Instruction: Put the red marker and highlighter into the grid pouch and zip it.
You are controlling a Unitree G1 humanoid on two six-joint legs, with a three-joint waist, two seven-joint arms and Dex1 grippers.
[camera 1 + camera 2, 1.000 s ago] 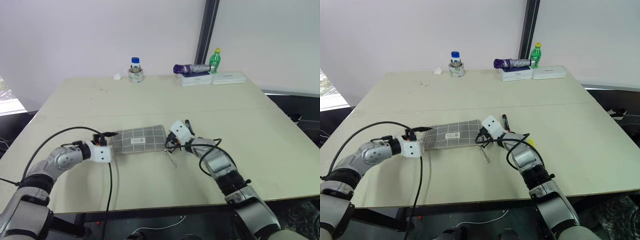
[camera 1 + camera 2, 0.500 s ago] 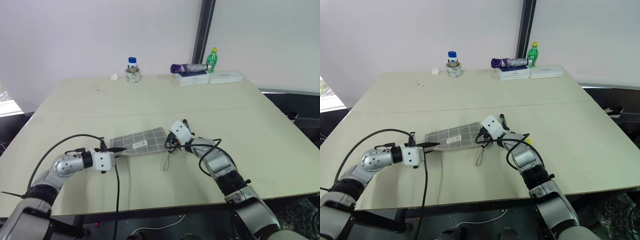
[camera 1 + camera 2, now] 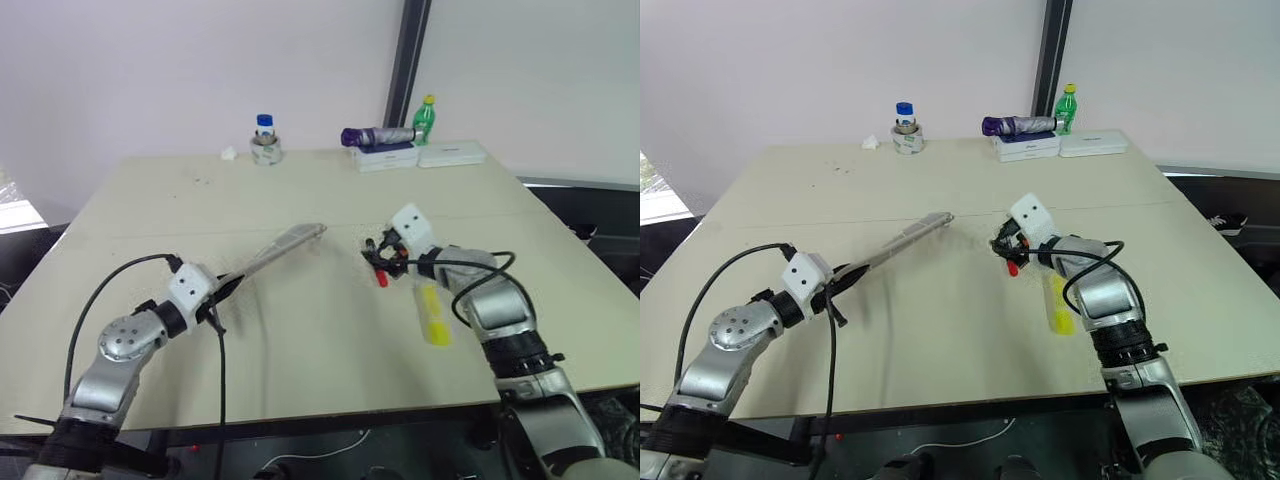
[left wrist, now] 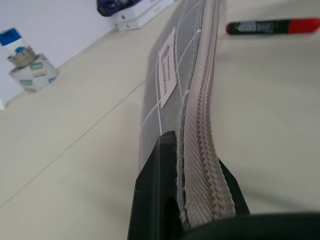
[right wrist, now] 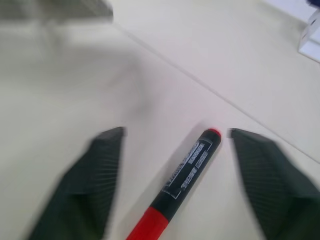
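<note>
above table [image 3: 300, 340] – left tool [image 4: 192, 200] clamps grid pouch [image 3: 285, 243]; right tool [image 5: 175, 185] spread over red marker [image 5: 187, 172].

1. Both arms: silver-grey metallic segments with rounded joint housings, separated by black ribbed collars.
2. Wrists: white boxy plastic housings on each arm.
3. Cabling: loose black cable looping from each forearm to its wrist housing.
4. Left gripper [image 3: 228, 286] and right gripper [image 5: 172, 187]: two matte black, finely textured fingers each.

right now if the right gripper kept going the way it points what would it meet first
Probably the red marker, lying on the table between the right gripper's open fingers; depth is unclear.
</note>
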